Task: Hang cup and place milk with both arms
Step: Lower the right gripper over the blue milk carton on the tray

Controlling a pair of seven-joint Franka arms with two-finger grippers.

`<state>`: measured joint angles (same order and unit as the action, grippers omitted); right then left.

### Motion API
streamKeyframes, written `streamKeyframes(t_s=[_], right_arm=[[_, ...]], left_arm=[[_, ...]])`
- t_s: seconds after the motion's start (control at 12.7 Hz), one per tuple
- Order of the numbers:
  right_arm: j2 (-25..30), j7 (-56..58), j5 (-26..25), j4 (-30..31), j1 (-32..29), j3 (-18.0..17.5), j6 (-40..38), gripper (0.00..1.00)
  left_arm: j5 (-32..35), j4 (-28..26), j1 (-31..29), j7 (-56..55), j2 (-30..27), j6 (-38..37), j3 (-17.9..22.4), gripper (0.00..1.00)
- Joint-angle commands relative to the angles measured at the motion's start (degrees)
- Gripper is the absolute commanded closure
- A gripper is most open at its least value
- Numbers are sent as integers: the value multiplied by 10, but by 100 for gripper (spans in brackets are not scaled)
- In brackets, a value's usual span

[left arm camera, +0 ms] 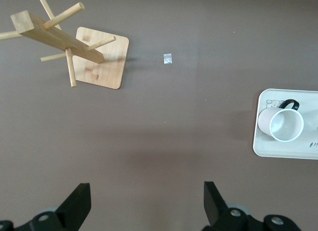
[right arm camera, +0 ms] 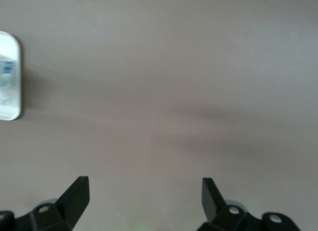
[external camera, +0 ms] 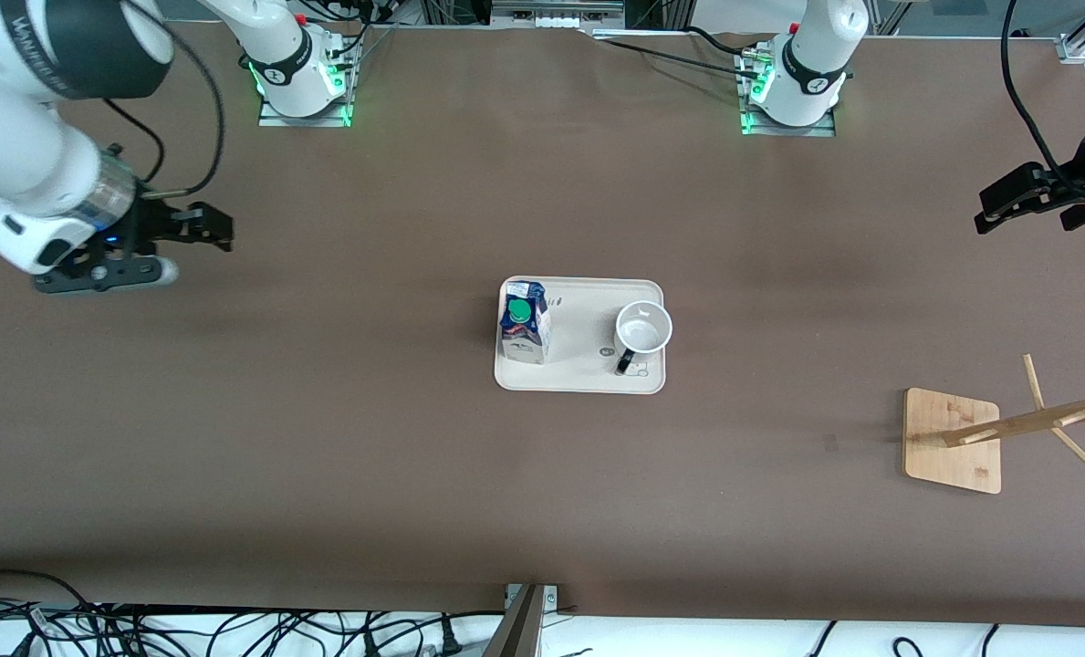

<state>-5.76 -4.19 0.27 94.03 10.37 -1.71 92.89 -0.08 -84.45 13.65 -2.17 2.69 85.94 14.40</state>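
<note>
The white cup (external camera: 642, 330) stands upright on a cream tray (external camera: 588, 381) at the table's middle, its black handle turned toward the front camera. The blue and white milk carton (external camera: 524, 321) with a green cap stands on the same tray, toward the right arm's end. My left gripper (external camera: 985, 212) is open and empty, in the air over bare table at the left arm's end. The left wrist view shows its open gripper (left arm camera: 147, 201), the cup (left arm camera: 285, 124) and the tray (left arm camera: 263, 141). My right gripper (external camera: 213, 228) is open and empty over bare table at the right arm's end, and it also shows in the right wrist view (right arm camera: 145, 196).
A wooden peg rack (external camera: 953, 440) on a square base stands near the left arm's end, nearer the front camera than the tray; it also shows in the left wrist view (left arm camera: 59, 37). A small pale scrap (left arm camera: 167, 58) lies on the table beside it. The tray's edge (right arm camera: 12, 99) shows in the right wrist view.
</note>
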Motion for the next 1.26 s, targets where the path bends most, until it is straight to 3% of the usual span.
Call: streamKeyframes(t_s=[0.0, 0.32, 0.63, 0.95, 1.18], right_arm=[[-20, -118, 39, -22, 45, -9, 19, 0], [-124, -311, 39, -92, 174, -9, 90, 0], [-244, -455, 36, -194, 249, -7, 141, 0], [-284, -495, 32, -194, 274, -7, 205, 0], [-297, -504, 31, -193, 282, -7, 211, 0]], left_arm=[[1, 13, 2, 5, 6, -7, 2, 0], [2, 14, 2, 11, 12, -9, 3, 0], [3, 13, 1, 6, 13, -5, 4, 0], [3, 14, 5, 6, 31, 3, 2, 0], [2, 13, 8, 15, 31, 12, -1, 0]])
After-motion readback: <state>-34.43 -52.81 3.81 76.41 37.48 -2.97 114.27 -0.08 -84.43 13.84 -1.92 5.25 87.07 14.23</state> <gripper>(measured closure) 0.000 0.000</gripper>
